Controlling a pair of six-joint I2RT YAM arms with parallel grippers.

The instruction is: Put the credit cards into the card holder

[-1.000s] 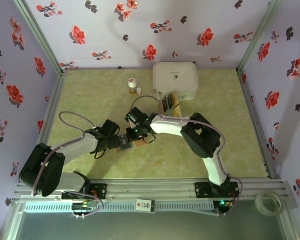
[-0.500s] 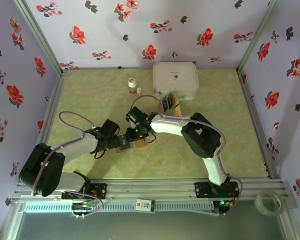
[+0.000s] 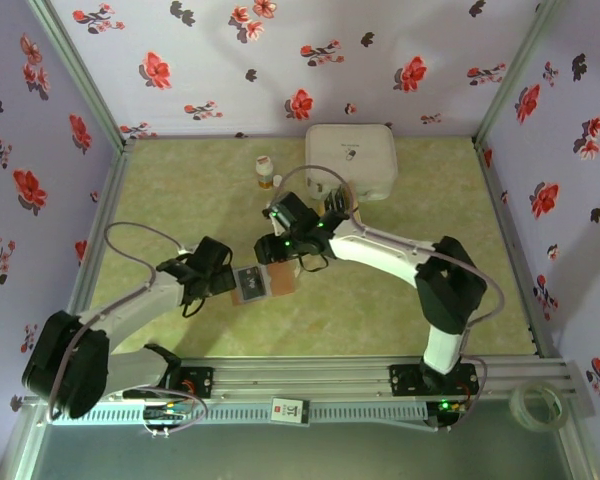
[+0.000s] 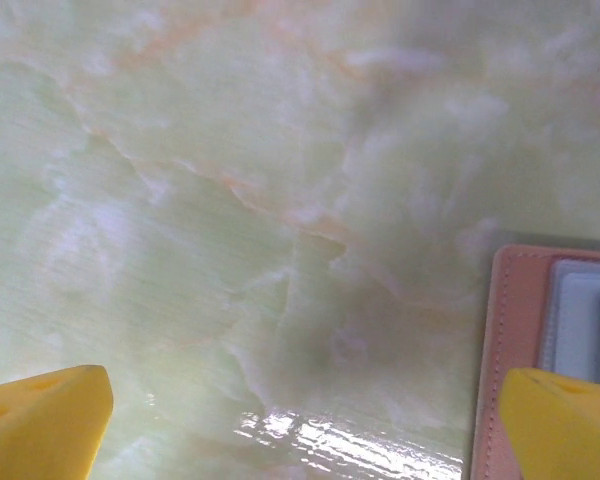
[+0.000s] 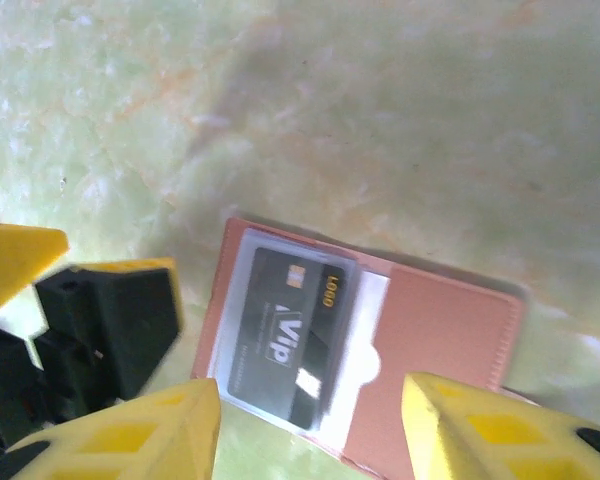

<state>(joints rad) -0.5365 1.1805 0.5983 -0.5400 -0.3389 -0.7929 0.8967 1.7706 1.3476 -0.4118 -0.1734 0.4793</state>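
Reddish-brown, leather-look material: the card holder [image 5: 440, 340] lies opened flat on a glossy, pale green marbled table [image 5: 430, 120], near the middle, between the two arms. One black credit card [image 5: 280, 335] with pale lettering and a small gold mark sits under the holder's clear window pocket. Beside it is a white panel with a rounded thumb notch, then a plain brown flap.

The holder looks light, thin and a little floppy, and it would likely skate on this shiny surface if pushed. Pinning it by its bare brown border seems the safest hold. The card looks stiff, slick and very thin, so it is best pinched by its long edges or slid along rather than lifted from flat.

The left gripper [image 4: 300, 420] hangs low with its yellow fingers spread fully wide, holding nothing. The holder's edge lies just beside one of its fingers. The right gripper [image 5: 310, 430] hovers above the holder with its jaws partly apart and nothing between them.
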